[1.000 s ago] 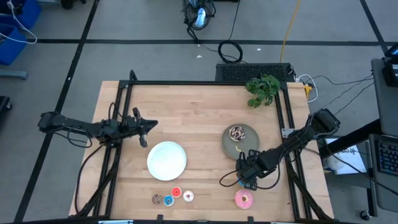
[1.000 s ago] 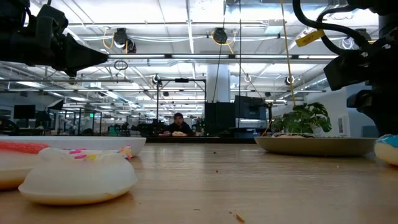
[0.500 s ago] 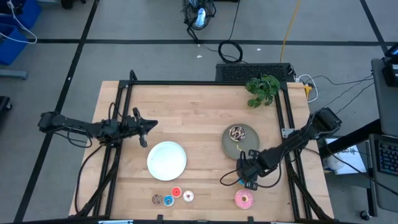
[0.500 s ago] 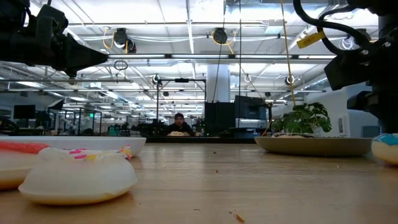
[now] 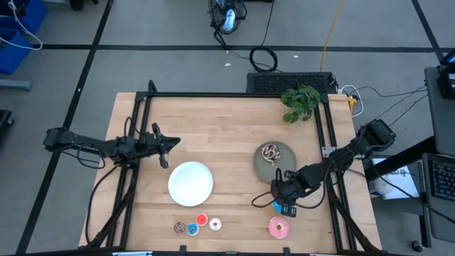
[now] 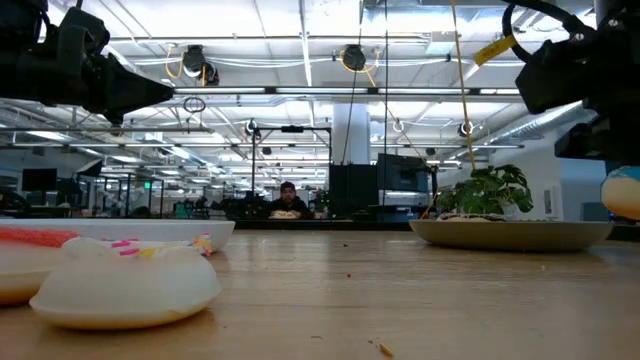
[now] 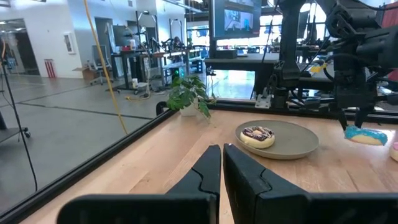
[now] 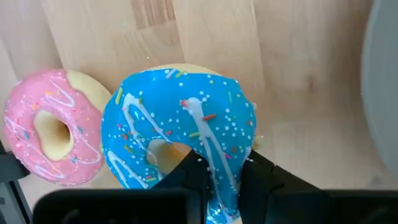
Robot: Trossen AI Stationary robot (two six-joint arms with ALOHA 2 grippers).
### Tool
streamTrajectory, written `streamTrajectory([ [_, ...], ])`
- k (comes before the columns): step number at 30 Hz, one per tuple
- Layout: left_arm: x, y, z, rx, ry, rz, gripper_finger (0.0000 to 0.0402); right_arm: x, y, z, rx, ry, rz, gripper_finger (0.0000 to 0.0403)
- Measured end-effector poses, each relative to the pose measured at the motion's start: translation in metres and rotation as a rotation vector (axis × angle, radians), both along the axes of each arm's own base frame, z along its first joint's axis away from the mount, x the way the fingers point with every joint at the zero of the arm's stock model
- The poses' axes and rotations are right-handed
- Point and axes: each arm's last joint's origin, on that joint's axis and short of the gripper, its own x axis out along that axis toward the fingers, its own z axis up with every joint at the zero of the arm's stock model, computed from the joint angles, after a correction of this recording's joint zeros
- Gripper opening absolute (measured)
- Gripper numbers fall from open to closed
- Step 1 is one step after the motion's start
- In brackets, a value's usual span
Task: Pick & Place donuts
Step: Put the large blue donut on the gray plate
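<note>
The right gripper (image 5: 283, 206) hangs over the bench (image 5: 227, 121) between the grey plate (image 5: 284, 165) and the pink donut (image 5: 279, 227), its jaws closed on the rim of the blue donut (image 8: 180, 143). In the right wrist view the blue ring lies flat, frosted face up and hole pointing upward; being round, it has no long axis. It hangs clear of the wood, and the pink donut (image 8: 53, 134) lies flat just beside it on the bench. In the low view the blue donut (image 6: 622, 192) is higher than half a second ago, when it sat near bench level, and the high view shows the gripper shifted slightly.

Nearer the front edge the four small donuts (image 5: 195, 226) lie in a loose cluster, beyond them the white plate (image 5: 190, 183). The chocolate donut (image 5: 270, 151) rests flat on the grey plate.

The left gripper (image 5: 165, 148) waits above the bench's left side, unmoved, jaws nearly closed and holding nothing.
</note>
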Motion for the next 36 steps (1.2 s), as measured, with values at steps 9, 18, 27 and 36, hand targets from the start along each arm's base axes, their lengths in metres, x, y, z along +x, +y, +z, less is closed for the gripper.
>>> streamTrajectory([
  [9,0.0,0.0,0.0,0.0,0.001,0.0,0.0026,0.002,0.0,0.002,-0.015,-0.019,0.002,0.0045],
  [18,0.0,0.0,0.0,0.007,0.003,0.0,0.0026,0.011,0.005,0.036,-0.039,-0.016,0.03,0.0044],
  [27,0.0,0.0,0.0,0.009,0.004,0.001,0.0026,0.025,-0.005,0.126,-0.12,-0.047,0.024,0.0026],
  [36,0.0,0.0,0.0,0.014,0.006,0.001,0.0026,0.021,-0.041,0.16,-0.125,0.097,-0.081,0.0026],
])
